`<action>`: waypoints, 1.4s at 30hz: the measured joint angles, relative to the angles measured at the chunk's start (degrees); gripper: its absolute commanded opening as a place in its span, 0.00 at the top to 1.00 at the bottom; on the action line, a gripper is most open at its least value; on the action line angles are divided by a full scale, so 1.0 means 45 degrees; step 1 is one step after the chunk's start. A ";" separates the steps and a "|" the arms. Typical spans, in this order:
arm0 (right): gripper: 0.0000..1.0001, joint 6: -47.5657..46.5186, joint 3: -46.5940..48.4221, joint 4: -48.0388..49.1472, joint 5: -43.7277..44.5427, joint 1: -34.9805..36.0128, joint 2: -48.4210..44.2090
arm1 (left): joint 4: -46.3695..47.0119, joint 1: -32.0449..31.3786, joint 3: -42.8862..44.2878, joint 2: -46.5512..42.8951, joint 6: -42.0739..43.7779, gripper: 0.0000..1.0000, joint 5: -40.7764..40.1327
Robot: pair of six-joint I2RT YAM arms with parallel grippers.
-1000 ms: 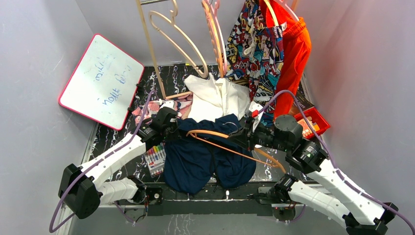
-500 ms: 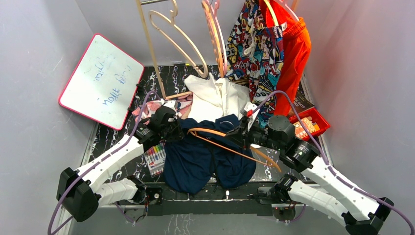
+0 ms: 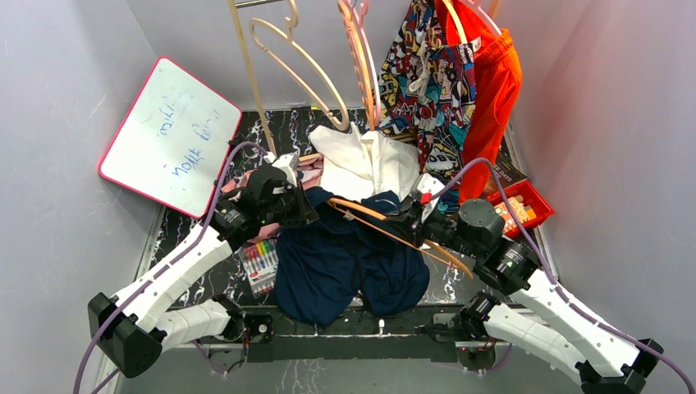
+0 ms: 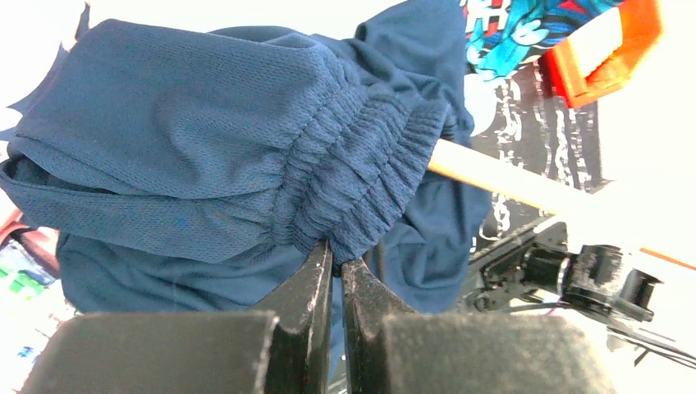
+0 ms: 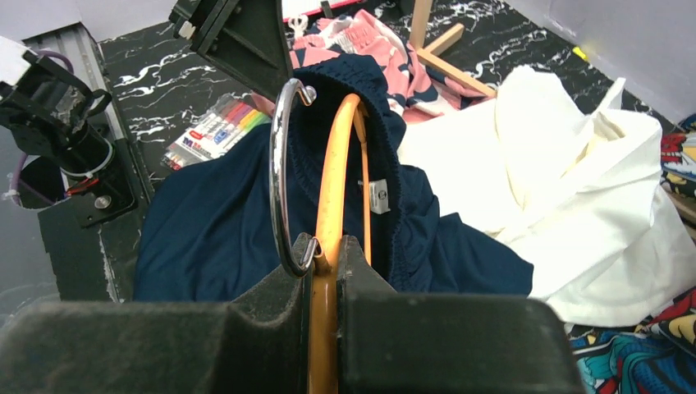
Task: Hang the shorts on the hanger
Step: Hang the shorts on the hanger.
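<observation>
Between your two arms, the navy mesh shorts (image 3: 349,267) lie rumpled on the black marbled table (image 3: 283,135), with the orange hanger (image 3: 373,223) running into their gathered elastic waistband. Your left gripper (image 4: 335,256) reaches in above the table and pinches that waistband tight, while your right gripper (image 5: 324,250) clamps the hanger beside its metal hook (image 5: 279,164). You can see the hanger's far end, which is in the open waistband.

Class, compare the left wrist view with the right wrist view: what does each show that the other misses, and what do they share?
Only the left wrist view shows the red bin. Only the right wrist view shows the metal hook. Both show the marker pack, the white garment, the pink patterned cloth and the navy shorts with the hanger threaded into the waistband.
</observation>
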 measured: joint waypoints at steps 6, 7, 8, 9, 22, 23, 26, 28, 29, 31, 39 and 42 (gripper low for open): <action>1.00 0.0005 -0.0840 0.1078 -0.0806 0.0000 0.0005 | -0.0039 0.0000 0.0330 -0.0068 -0.0277 1.00 0.0695; 1.00 0.0097 -0.1229 0.1311 -0.0879 0.0000 0.0000 | -0.0083 0.0000 0.0330 -0.0068 -0.0316 1.00 0.0777; 1.00 0.0185 -0.1540 0.1413 -0.0903 0.0000 0.0039 | -0.0112 0.0000 0.0330 -0.0068 -0.0340 1.00 0.0860; 1.00 0.0228 -0.1817 0.1467 -0.0908 0.0000 0.0117 | -0.0121 0.0000 0.0330 -0.0068 -0.0364 1.00 0.0937; 1.00 0.1151 -0.2045 0.3983 -0.1229 0.0073 0.1141 | -0.0369 0.0000 0.0777 -0.0068 -0.0559 1.00 0.1418; 1.00 0.1229 -0.2069 0.4221 -0.1224 0.0107 0.1258 | -0.0369 0.0000 0.0806 -0.0068 -0.0568 1.00 0.1462; 1.00 0.1438 -0.2307 0.4954 -0.1151 0.0204 0.1549 | -0.0359 0.0000 0.0884 -0.0068 -0.0656 1.00 0.1603; 1.00 0.1651 -0.2535 0.5455 -0.1083 0.0243 0.1749 | -0.0359 0.0000 0.0884 -0.0068 -0.0704 1.00 0.1681; 1.00 0.1773 -0.2647 0.5717 -0.1054 0.0253 0.1865 | -0.0359 0.0000 0.0889 -0.0068 -0.0748 1.00 0.1729; 1.00 0.1982 -0.2710 0.6110 -0.1030 0.0253 0.2142 | -0.0359 0.0000 0.0889 -0.0068 -0.0797 1.00 0.1783; 1.00 0.2482 -0.2710 0.7334 -0.0981 0.0374 0.2977 | -0.0253 0.0000 0.0889 -0.0068 -0.0947 1.00 0.1860; 1.00 0.2662 -0.2715 0.7616 -0.0986 0.0418 0.3133 | -0.0228 0.0000 0.0889 -0.0068 -0.0986 1.00 0.1865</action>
